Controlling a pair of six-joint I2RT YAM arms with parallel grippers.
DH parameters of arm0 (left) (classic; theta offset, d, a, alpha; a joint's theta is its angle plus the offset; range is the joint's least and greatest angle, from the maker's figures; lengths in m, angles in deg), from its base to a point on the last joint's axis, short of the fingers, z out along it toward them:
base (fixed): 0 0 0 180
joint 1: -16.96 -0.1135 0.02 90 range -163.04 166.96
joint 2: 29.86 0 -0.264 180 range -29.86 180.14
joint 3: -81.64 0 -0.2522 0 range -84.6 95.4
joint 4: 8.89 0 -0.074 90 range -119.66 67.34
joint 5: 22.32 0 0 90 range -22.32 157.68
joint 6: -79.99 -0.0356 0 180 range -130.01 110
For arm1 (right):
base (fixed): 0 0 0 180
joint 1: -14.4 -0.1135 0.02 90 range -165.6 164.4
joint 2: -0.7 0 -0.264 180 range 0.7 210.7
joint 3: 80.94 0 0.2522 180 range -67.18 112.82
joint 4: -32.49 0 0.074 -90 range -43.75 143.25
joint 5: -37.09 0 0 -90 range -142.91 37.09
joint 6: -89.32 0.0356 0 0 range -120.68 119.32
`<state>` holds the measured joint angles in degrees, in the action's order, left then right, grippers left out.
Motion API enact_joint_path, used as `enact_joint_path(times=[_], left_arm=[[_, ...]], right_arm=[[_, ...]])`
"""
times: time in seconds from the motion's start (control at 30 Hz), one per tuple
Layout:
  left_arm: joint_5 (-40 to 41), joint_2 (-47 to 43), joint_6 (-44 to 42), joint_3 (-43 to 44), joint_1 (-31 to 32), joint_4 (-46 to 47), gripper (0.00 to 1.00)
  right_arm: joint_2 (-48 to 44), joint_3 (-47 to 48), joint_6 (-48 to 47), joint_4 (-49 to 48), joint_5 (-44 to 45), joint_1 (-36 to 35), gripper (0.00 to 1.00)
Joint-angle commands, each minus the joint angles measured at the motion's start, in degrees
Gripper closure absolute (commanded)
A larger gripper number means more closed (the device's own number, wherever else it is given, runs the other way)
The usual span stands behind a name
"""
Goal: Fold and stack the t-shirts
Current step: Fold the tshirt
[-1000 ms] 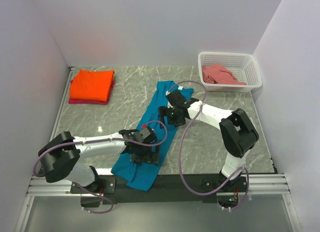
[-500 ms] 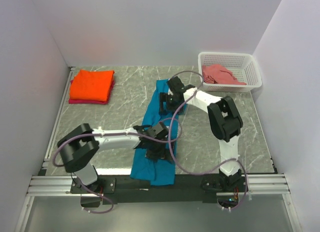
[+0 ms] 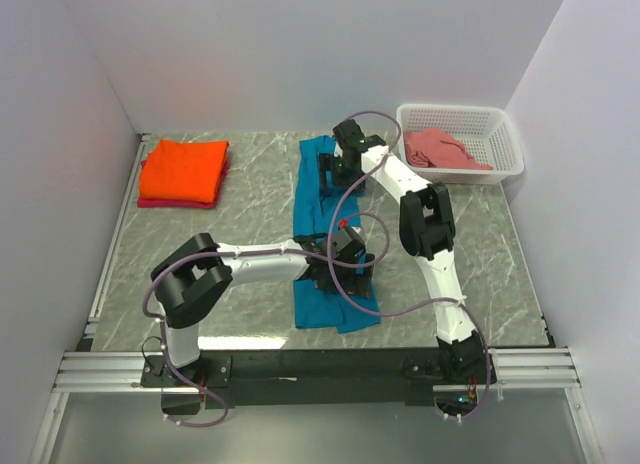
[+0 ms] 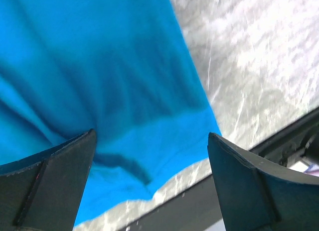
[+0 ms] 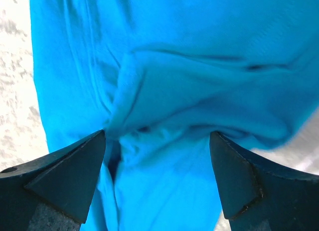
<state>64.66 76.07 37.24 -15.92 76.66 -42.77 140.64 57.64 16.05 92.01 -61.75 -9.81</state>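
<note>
White lattice basket [image 3: 510,149] at table's far right corner, near the right wall. Table [image 3: 250,204]: grey marble pattern, white veins. Aluminium rail [image 3: 530,369] along near edge. Walls [image 3: 300,54] plain white.

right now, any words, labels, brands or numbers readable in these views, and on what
None: no text can be read in any view.
The teal-blue t-shirt, orange t-shirt, salmon-pink t-shirt, white basket and marble table show no print, tag or number.
</note>
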Motion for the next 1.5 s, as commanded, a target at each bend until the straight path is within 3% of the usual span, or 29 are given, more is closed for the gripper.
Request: enact_joint_path(times=[0.0, 0.23, 0.33, 0.5, 0.63, 0.73, 0.93, 1.03, 1.13, 1.17, 1.23, 1.47], left_arm=[[1.36, -7.56, -1.89, -1.18, 0.85, -3.61, 0.01], [2.49, -25.03, 0.3, -12.51, 1.21, -8.26, 0.01], [6.01, -29.97, 5.56, -18.13, 1.03, -12.22, 0.01], [7.69, -32.36, 10.58, -25.95, -0.11, -13.46, 0.01], [1.82, -33.07, 11.99, -30.8, -2.21, -6.35, 0.03], [-0.22, -31.32, 12.26, -32.56, -2.4, -3.44, 0.15], [-1.81, -27.53, 11.38, -32.13, -2.92, -1.24, 0.27], [-1.81, -26.04, 11.12, -31.25, -2.92, -1.94, 0.43], [-1.63, -25.16, 11.55, -31.07, -2.92, -2.38, 0.72], [-1.81, -24.98, 11.73, -31.33, -3.01, -2.29, 0.88], [-1.81, -24.11, 11.99, -31.16, -3.01, -2.64, 0.99], [-2.25, -24.89, 12.61, -31.51, -2.92, -3.17, 0.99]], right_arm=[[-9.4, -1.66, -2.15, -0.4, 1.9, 1.0, 0.09], [-33.65, -25.64, 4.0, -13.56, 1.98, 1.27, 0.08], [-47.42, -44.23, 7.26, -18.84, 2.95, 1.27, 0.08], [-62.05, -65.11, 14.8, -24.22, 5.5, 1.18, 0.08], [-70.57, -77.15, 15.96, -22.57, 5.59, 1.27, 0.09], [-74.53, -82.25, 16.4, -20.01, 7.26, 1.18, 0.09], [-79.64, -89.56, 17.98, -18.87, 5.42, 1.18, 0.1], [-81.31, -91.23, 18.25, -17.11, 4.37, 1.09, 0.11], [-83.5, -94.12, 18.07, -17.1, 1.47, 1.18, 0.12], [-83.77, -95.1, 18.16, -17.54, -1.67, 1.09, 0.13], [-83.95, -97.55, 18.42, -18.77, -5.38, 0.83, 0.14], [-83.43, -100.56, 21.41, -19.57, -10.23, -5.49, 0.19]])
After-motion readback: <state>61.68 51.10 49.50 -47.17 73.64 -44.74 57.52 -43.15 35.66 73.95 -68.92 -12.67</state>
